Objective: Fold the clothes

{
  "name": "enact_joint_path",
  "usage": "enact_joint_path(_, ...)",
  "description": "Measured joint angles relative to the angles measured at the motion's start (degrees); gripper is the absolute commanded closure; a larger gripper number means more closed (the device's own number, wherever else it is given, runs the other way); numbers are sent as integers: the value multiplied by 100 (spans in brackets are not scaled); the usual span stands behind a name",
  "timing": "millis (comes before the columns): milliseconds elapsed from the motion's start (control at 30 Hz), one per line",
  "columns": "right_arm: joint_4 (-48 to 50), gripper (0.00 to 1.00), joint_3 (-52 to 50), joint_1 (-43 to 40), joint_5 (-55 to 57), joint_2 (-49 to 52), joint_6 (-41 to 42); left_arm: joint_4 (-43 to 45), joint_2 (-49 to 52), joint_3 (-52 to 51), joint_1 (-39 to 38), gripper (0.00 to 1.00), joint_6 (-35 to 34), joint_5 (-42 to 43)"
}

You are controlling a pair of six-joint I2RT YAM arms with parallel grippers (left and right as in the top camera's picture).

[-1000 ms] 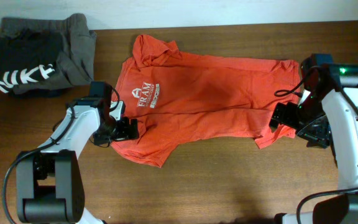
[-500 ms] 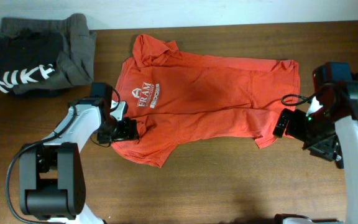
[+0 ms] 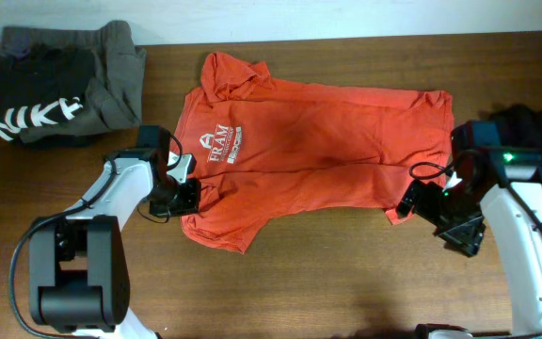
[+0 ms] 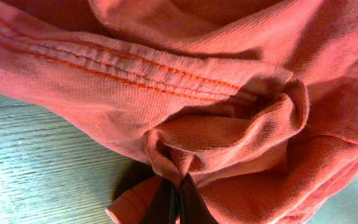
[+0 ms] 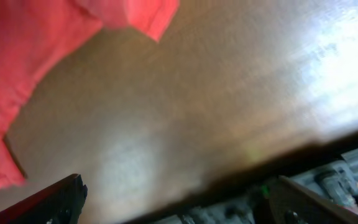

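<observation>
The red-orange shirt (image 3: 309, 151) is lying spread sideways across the middle of the wooden table (image 3: 327, 292), with its collar toward the left, its bottom hem toward the right and its white print facing up. Nearest the robot, a broad strip of bare wood is running along the whole front edge, giving both arms room to move. Just beyond that strip, the shirt's near left corner is drooping forward in a loose flap. The left gripper (image 4: 178, 202) is pinching the fabric just behind this flap. Its fingers are pressed fully together on a bunched fold beside a double-stitched seam, and cloth is puckering around them. On the other side, the right gripper (image 3: 407, 205) is hanging over bare wood just beside the shirt's near right hem corner, with its fingers spread wide and gripping nothing. Its wrist view is showing only tabletop between them, with the red corner off to one side. Farther back, the shirt's body is lying mostly flat, with a long crease running across it. Farther still, a sleeve is sitting crumpled near the table's back edge, leaving a narrow band of wood behind it. In the far left corner, a pile of dark garments (image 3: 55, 85) is resting apart from the shirt, with open wood between them.
</observation>
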Motion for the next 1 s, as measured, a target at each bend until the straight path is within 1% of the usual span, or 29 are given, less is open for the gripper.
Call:
enact_joint_path(233,1099,1,-776,0,-22,0,315,7,0,0,0,99,-4,4)
enact_joint_path(333,1840,1,-1331,-11,-17,11,439,39,0,0,0,99,-28,17)
enact_joint_path(367,1961,6,-1429,-33,-20,17,468,35,0,0,0,99,-28,17)
enact_joint_path(433,2208,12,-1602,-203,-39,22,549,42,0,0,0,99,-31,17)
enact_joint_path(567,2518,15,-1624,-647,-85,28,614,44,0,0,0,99,-33,17)
enact_joint_path(600,2583,19,-1626,-732,-111,28,614,46,0,0,0,99,-35,17)
enact_joint_path(733,2822,41,-1626,-1010,-376,37,557,68,0,0,0,99,-46,17)
enact_joint_path(833,2857,40,-1644,-1019,-522,210,546,129,0,0,0,99,-46,17)
enact_joint_path(1000,2938,40,-1665,-1019,-623,857,570,175,0,0,0,99,-48,17)
